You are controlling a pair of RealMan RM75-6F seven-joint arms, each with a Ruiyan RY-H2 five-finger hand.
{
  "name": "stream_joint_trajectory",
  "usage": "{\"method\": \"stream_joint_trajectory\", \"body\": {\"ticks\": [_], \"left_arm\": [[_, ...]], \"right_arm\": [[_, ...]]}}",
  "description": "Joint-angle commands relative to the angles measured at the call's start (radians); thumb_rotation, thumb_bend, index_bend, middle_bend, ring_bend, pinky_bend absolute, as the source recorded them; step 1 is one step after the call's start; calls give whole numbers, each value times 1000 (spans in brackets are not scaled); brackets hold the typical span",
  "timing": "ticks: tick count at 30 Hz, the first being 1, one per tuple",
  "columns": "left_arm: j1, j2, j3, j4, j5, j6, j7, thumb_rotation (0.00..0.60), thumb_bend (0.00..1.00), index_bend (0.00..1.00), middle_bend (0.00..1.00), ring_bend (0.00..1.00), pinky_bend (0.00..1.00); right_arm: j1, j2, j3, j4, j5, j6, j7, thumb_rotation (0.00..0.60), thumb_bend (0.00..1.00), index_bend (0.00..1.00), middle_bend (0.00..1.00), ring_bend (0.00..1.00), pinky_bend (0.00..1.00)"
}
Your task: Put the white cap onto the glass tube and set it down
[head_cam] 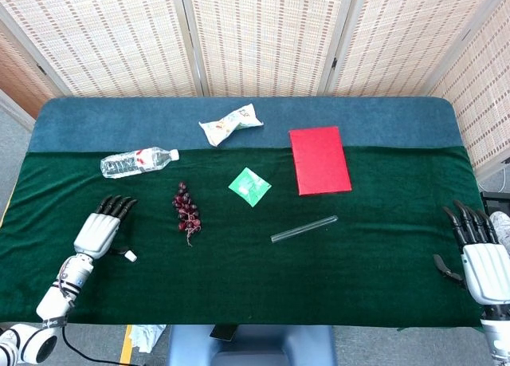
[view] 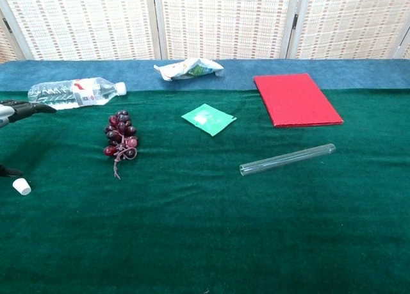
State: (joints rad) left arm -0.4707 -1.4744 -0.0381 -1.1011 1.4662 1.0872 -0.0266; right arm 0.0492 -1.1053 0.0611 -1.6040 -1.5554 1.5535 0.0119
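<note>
Two things matter here, and they lie well apart: the white cap [head_cam: 130, 256] sits at the near left of the green cloth [head_cam: 239, 278], while the glass tube [head_cam: 304, 229] lies right of centre. The left hand [head_cam: 99, 232] is spread flat with its fingers apart, holding nothing, and the cap rests just beside it on its right, close to the thumb; whether the thumb touches it I cannot tell. In the chest view the cap [view: 22, 187] shows at the left edge, standing alone on the cloth. The tube's long axis runs from near-left up to far-right, its open end [view: 244, 170] toward the left. The right hand [head_cam: 483, 266] waits at the near right edge, also open-fingered and empty, well away from the tube. Judging by this, the left hand is far better placed to take the cap, with only a short sideways reach.
</note>
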Motion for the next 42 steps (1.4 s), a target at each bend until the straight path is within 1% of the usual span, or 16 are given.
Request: {"method": "stream_joint_trajectory", "body": {"ticks": [1, 8, 13, 29, 37, 42], "left_arm": [[-1, 1, 3, -1, -2, -5, 6, 600, 132, 0, 95, 42, 0], [-3, -2, 14, -9, -5, -22, 24, 600, 132, 1, 95, 42, 0], [-4, 4, 13, -35, 1, -7, 32, 600, 132, 1, 95, 42, 0], [12, 53, 19, -184, -12, 20, 144, 600, 133, 3, 95, 43, 0], [24, 66, 15, -223, -30, 33, 175, 600, 132, 4, 95, 43, 0], [36, 89, 14, -252, -29, 58, 186, 600, 133, 4, 95, 43, 0]], "right_arm": [[0, 0, 1, 0, 0, 0, 0, 600, 359, 0, 0, 2, 0], [-1, -1, 1, 5, 1, 1, 6, 600, 358, 0, 0, 3, 0], [-3, -1, 1, 7, 3, 2, 10, 600, 359, 0, 0, 2, 0], [-6, -3, 1, 19, 4, 3, 33, 600, 359, 0, 0, 2, 0], [-8, -4, 0, 26, 0, 7, 46, 600, 359, 0, 0, 2, 0], [-10, -5, 1, 30, 0, 9, 51, 600, 359, 0, 0, 1, 0]]}}
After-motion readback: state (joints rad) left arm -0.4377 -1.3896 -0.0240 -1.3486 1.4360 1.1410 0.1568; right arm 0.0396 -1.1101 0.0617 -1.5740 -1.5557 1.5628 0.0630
